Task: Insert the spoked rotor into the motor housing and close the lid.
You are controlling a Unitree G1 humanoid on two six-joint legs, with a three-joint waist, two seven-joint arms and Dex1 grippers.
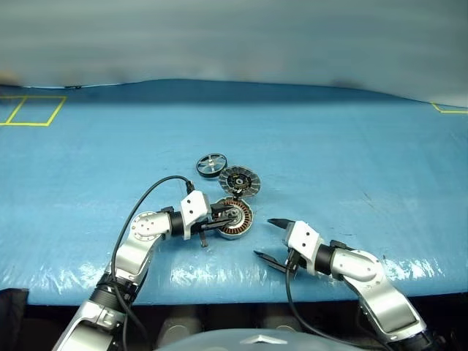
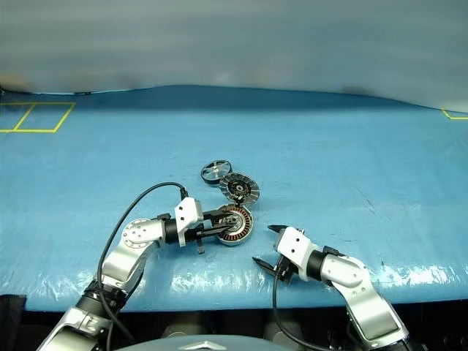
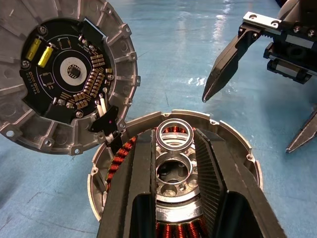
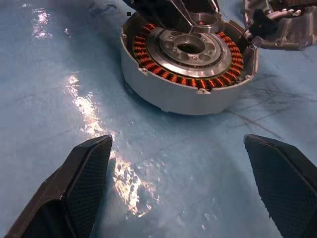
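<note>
The motor housing point(image 1: 238, 227), a round silver can with copper windings, lies on the blue table in front of me. My left gripper point(image 3: 173, 138) reaches over it from the left, its two black fingers point(image 3: 130, 188) closed on a small silver ring above the hub. The lid point(image 1: 240, 180) lies just behind, inner face up, its edge against the housing's rim. Further back to the left sits the spoked rotor point(image 1: 211, 164), free of both grippers. To the right of the housing and apart from it, my right gripper point(image 1: 263, 238) is open and holds nothing.
A blue sheet point(image 1: 351, 146) covers the table, whose front edge point(image 1: 241, 289) runs just below the arms. Yellow tape marks point(image 1: 33, 111) sit at the far left and the far right point(image 1: 447, 110). A black cable point(image 1: 142, 201) loops over my left arm.
</note>
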